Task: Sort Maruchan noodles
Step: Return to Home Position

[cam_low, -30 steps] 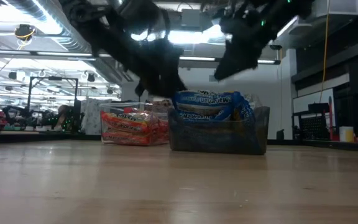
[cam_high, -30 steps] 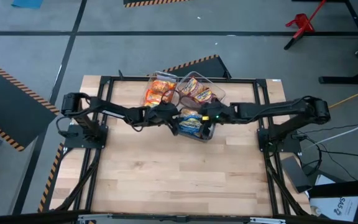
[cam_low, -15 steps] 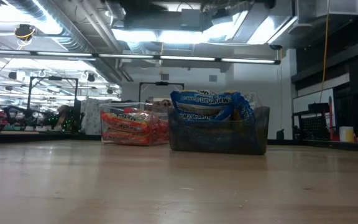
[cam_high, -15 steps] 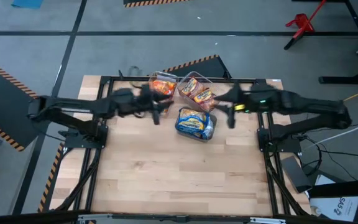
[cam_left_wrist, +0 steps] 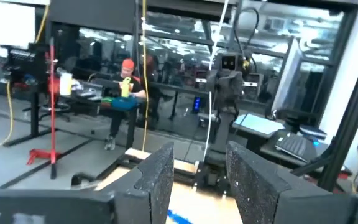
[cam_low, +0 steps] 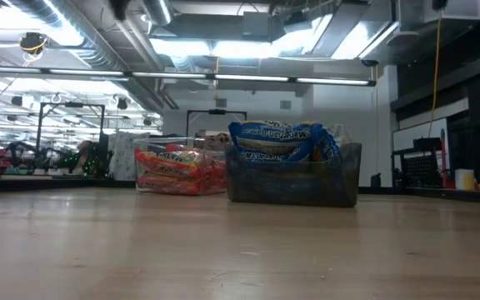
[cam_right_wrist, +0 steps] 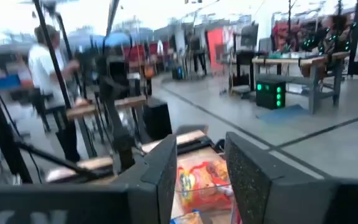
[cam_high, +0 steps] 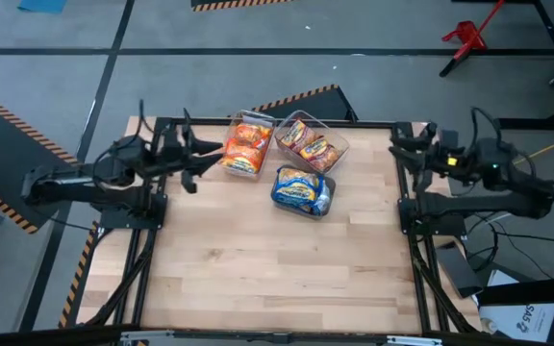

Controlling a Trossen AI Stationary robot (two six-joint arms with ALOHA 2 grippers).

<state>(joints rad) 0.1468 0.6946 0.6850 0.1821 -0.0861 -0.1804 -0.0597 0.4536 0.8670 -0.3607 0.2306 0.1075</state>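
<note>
The Maruchan noodles lie in three clear bins at the table's far middle. Orange-yellow packets [cam_high: 244, 145] fill the left bin, red-and-white packets [cam_high: 308, 140] the far right one, and blue-and-white packets [cam_high: 301, 189] the nearer one. In the low view the blue packets [cam_low: 283, 142] stick up over their bin's rim, beside the orange ones [cam_low: 178, 169]. My left gripper [cam_high: 192, 163] hangs open by the table's left edge, raised and level. My right gripper [cam_high: 399, 152] hangs open by the right edge. Nothing sits between either pair of fingers [cam_left_wrist: 157, 180] [cam_right_wrist: 247, 174].
Black frame rails [cam_high: 277, 123] run round the table's far and side edges. Bare wood [cam_high: 277, 269] spreads from the bins to the near edge. Beyond the table, a seated person [cam_left_wrist: 126, 81] shows in the left wrist view and a standing person [cam_right_wrist: 45, 68] in the right wrist view.
Both grippers have drawn back from above the bins and risen, tipping from slanting down to level. The left one has gone toward the table's left edge, the right one toward the right edge. The packets have stayed in their bins.
</note>
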